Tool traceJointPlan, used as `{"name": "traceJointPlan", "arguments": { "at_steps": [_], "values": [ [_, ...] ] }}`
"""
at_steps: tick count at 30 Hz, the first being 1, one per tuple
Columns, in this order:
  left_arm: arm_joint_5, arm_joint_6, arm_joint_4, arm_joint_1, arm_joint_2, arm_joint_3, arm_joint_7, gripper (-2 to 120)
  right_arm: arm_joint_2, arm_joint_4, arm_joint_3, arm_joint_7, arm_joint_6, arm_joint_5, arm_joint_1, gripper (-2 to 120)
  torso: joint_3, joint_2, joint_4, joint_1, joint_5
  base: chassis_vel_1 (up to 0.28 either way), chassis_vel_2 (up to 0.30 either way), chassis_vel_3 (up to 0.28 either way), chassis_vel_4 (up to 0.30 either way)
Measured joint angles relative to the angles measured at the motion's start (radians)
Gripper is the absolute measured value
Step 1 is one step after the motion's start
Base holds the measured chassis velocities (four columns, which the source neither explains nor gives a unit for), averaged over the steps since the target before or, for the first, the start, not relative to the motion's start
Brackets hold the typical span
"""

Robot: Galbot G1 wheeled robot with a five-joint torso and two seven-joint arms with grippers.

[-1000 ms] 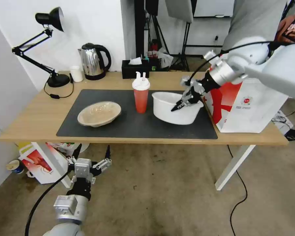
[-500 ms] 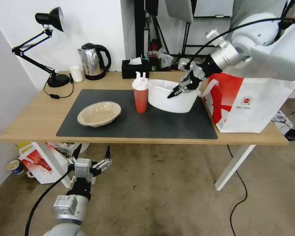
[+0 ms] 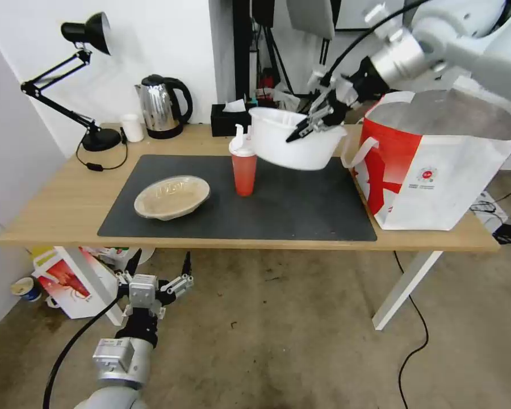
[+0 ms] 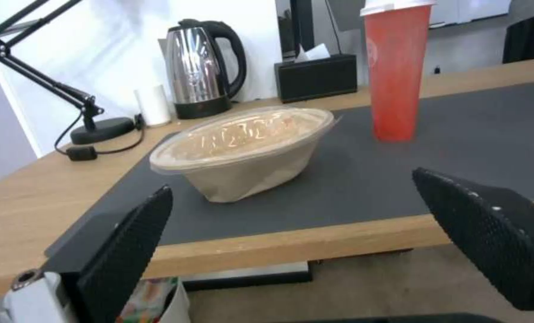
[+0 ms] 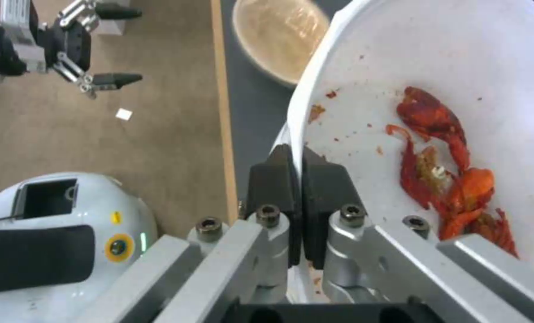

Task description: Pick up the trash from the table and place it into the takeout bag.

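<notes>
Head camera looks down across the desk (image 3: 57, 210); left wrist peers low along it; right wrist sits close above the bowl (image 5: 458, 67), sharing the oval container (image 4: 243, 152).

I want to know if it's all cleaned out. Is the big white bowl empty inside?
No, the white bowl has red crayfish shells lying in it, and the right gripper pinches its rim.

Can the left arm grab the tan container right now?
Probably yes. The open left gripper hangs low in front of the table, facing the tan container near that edge, nothing between them.
</notes>
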Motion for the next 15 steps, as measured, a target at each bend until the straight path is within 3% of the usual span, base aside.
{"name": "traceJointPlan", "arguments": {
  "at_steps": [15],
  "values": [
    [0.000, 0.000, 0.000, 0.000, 0.000, 0.000, 0.000, 100, -0.016, -0.069, 0.020, -0.061, 0.034, -0.039, 0.053, 0, 0.000, 0.000, -0.0001, 0.000, 0.0001, 0.000, 0.000, 0.000, 0.000]
  ]
}}
